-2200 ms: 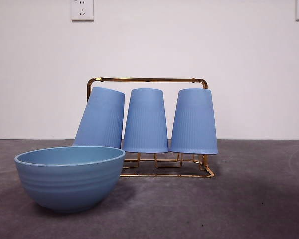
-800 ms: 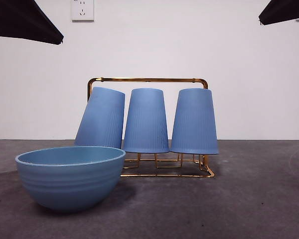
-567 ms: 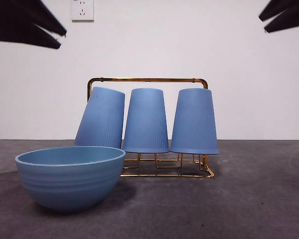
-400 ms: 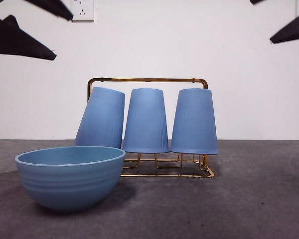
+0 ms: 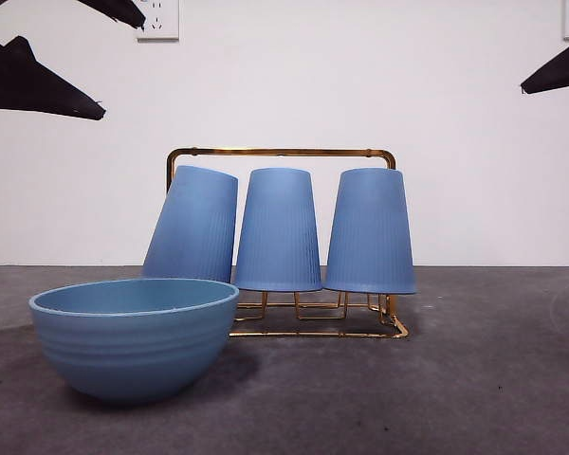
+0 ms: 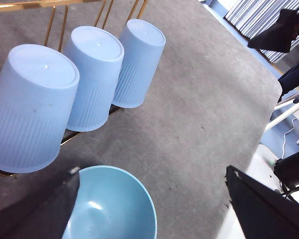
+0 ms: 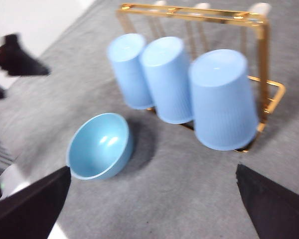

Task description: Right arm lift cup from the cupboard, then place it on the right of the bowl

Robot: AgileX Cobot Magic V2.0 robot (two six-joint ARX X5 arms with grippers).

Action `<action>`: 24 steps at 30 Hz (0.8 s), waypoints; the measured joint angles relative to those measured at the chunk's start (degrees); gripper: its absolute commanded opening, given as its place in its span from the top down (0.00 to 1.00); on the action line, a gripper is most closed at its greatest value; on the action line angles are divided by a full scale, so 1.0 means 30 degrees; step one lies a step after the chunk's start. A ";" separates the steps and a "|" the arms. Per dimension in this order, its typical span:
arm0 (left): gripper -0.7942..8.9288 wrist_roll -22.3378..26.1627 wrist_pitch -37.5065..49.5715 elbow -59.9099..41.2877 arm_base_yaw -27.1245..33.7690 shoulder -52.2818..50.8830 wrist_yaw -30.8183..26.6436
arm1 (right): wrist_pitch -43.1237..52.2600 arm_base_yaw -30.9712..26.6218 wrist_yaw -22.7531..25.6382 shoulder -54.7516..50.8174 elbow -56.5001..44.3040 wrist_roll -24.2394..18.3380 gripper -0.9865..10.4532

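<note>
Cup point(image 7: 222, 99) nearest below the wide-open right gripper point(image 7: 154, 209) is judged light, rigid, ribbed (grippy); its tapered sides should be pinched near the upturned base.

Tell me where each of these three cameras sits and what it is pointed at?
Front view: low at table height, facing the gold wire rack, three blue cups and bowl; dark arm tips at both top corners.
Left wrist view: high on the left arm, looking down on cups and bowl; left gripper jaws wide apart.
Right wrist view: above the rack's other end; right gripper jaws wide apart.
Shared: all show the bowl and three upside-down cups.
</note>
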 measured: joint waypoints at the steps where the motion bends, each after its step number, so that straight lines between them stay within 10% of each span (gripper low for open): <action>1: 0.44 -0.0015 0.0000 0.0000 0.0000 0.0000 0.0000 | -0.0481 0.0124 0.0357 0.0554 0.0568 0.0168 0.42; 24: 0.44 -0.0503 -0.1209 0.0000 -0.0015 -0.2499 0.0044 | -1.1431 0.4648 0.8721 1.7624 1.8163 0.0423 0.42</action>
